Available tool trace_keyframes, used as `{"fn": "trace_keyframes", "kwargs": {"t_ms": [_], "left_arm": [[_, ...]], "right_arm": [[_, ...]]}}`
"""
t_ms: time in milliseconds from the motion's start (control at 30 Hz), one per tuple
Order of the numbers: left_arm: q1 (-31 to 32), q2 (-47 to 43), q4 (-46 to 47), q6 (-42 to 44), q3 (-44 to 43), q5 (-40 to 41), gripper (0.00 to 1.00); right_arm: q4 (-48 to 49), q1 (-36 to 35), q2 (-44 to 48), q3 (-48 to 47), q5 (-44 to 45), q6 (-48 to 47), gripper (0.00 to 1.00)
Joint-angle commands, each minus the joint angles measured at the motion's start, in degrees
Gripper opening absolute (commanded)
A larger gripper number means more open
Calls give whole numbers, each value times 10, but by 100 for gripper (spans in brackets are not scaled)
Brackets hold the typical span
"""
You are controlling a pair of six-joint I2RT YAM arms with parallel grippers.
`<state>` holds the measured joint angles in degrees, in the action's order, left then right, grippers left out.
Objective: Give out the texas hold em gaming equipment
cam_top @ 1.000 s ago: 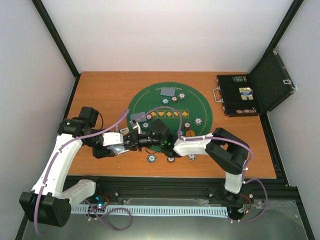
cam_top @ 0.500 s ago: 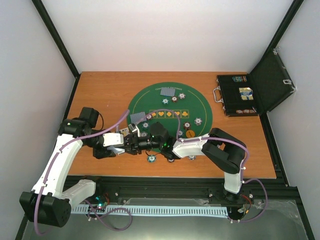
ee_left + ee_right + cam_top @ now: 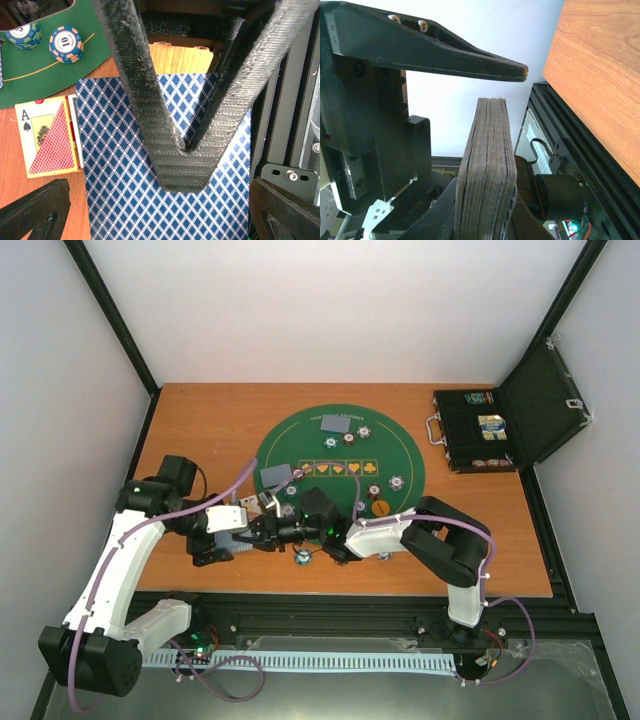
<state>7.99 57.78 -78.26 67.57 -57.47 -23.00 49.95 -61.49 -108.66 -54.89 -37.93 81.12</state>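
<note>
bright, even light from overhead; my arms cast only faint, soft shadows on the table (image 3: 200, 420). top view is sharp. the playing cards (image 3: 125, 200) read crisp at my left wrist; the wall (image 3: 470, 20) washes out white at my right.

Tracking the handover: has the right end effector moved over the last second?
Yes. Against the mat, the right end effector has slid toward the near edge of the table and slightly left.
</note>
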Motion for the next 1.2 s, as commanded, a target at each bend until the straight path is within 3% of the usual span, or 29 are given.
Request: {"fn": "trace_keyframes", "kwargs": {"t_ms": [0, 333, 600, 1167], "left_arm": [[0, 3, -17, 5, 1, -25, 100], [0, 11, -29, 37, 24, -26, 99], [-1, -9, 4, 36, 21, -36, 88], [0, -53, 26, 46, 37, -43, 50]], "right_arm": [[41, -6, 8, 9, 6, 0, 3], [74, -7, 2, 9, -7, 0, 3], [70, -8, -19, -1, -14, 2, 3], [32, -15, -31, -16, -10, -20, 5]]}}
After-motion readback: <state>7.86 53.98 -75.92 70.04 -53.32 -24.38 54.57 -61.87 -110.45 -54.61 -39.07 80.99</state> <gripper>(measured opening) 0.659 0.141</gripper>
